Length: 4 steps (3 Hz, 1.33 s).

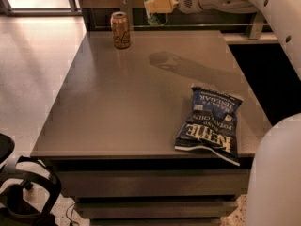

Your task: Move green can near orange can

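The orange can (pixel 121 30) stands upright at the far left corner of the grey table (pixel 117 107). The gripper (pixel 159 4) is up at the top of the view, above the table's far edge and to the right of the orange can. It is shut on the green can (pixel 154 7), which hangs lifted off the table; its top is cut off by the frame and the tan fingers (pixel 160 4) cover part of it.
A blue Kettle chips bag (pixel 210 124) lies near the table's front right. The white arm (pixel 263 4) runs along the top right, and part of the robot's body fills the lower right corner. A black chair (pixel 19 192) stands at lower left.
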Available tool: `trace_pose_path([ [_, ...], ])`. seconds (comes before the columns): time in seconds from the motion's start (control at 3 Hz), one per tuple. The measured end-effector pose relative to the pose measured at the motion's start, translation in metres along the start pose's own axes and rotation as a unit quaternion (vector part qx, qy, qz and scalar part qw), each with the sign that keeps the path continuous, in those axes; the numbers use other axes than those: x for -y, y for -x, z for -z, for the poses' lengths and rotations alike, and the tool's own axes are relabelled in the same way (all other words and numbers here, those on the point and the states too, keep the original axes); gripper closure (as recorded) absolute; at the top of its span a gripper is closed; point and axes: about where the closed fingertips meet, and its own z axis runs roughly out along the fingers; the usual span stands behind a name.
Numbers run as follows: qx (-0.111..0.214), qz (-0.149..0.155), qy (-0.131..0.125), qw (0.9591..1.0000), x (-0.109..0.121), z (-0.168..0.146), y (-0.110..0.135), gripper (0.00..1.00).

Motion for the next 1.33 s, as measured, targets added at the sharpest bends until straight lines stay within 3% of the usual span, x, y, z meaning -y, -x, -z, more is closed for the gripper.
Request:
trace_pose_path([
  [0.33,0.0,-0.013,0.004,0.9999,0.021,-0.023,-0.011,1.0],
  [0.67,-0.009,-0.027,0.019,0.9994,0.026,-0.042,-0.028,1.0],
  [1.33,-0.017,-0.086,0.048,0.995,0.017,-0.07,-0.064,1.0],
])
